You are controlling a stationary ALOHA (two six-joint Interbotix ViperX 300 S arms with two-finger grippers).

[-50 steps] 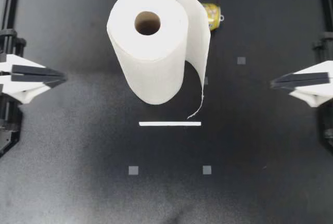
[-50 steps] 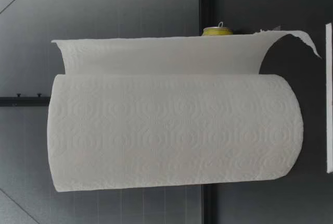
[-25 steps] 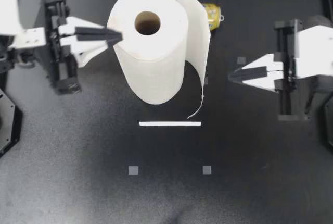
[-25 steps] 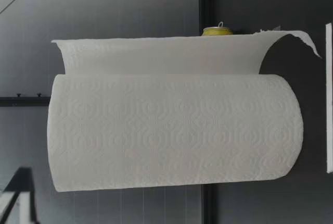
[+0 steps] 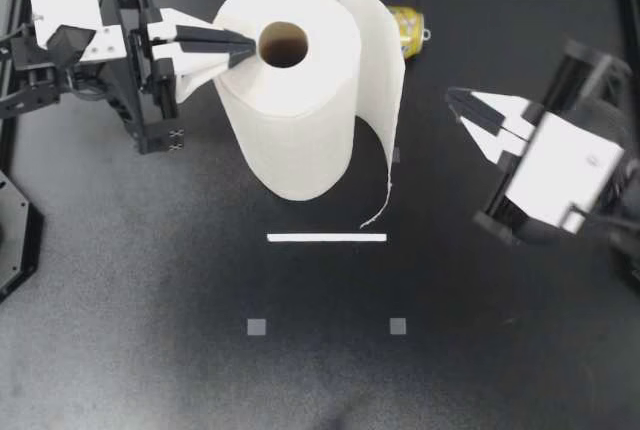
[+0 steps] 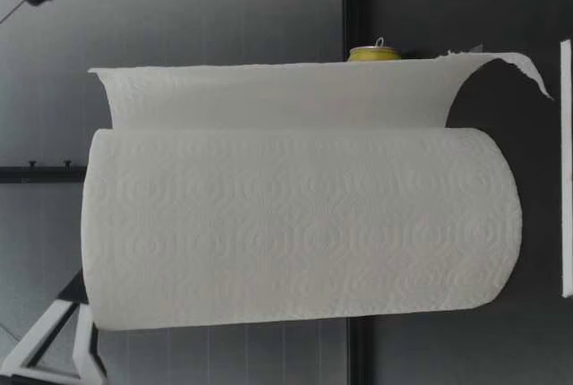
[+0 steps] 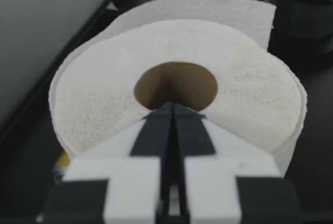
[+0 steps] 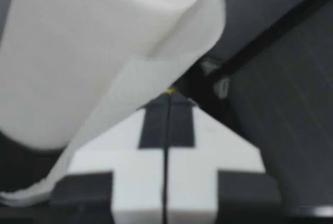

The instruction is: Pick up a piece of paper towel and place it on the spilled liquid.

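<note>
A white paper towel roll (image 5: pixel 285 90) stands upright in the table's middle. Its loose sheet (image 5: pixel 385 100) hangs off the right side with a torn lower edge. My left gripper (image 5: pixel 250 45) is shut and empty. It hovers over the roll's top with its tips at the rim of the cardboard core (image 7: pixel 176 83). My right gripper (image 5: pixel 455 100) is also shut and empty. It sits right of the loose sheet, apart from it, pointing toward it. In the right wrist view the roll (image 8: pixel 88 47) and sheet (image 8: pixel 156 65) lie ahead of the gripper (image 8: pixel 167 96). No spilled liquid shows.
A yellow can (image 5: pixel 408 30) lies on its side behind the roll at the back. A thin white strip (image 5: pixel 326 238) lies in front of the roll. Small grey squares (image 5: pixel 257 327) (image 5: pixel 398 326) mark the black table. Dark frame rails run along the table's back and side edges.
Both arms swung in from the table's sides. The left gripper moved over the roll's top to the core. The right gripper came in and turned toward the loose sheet.
</note>
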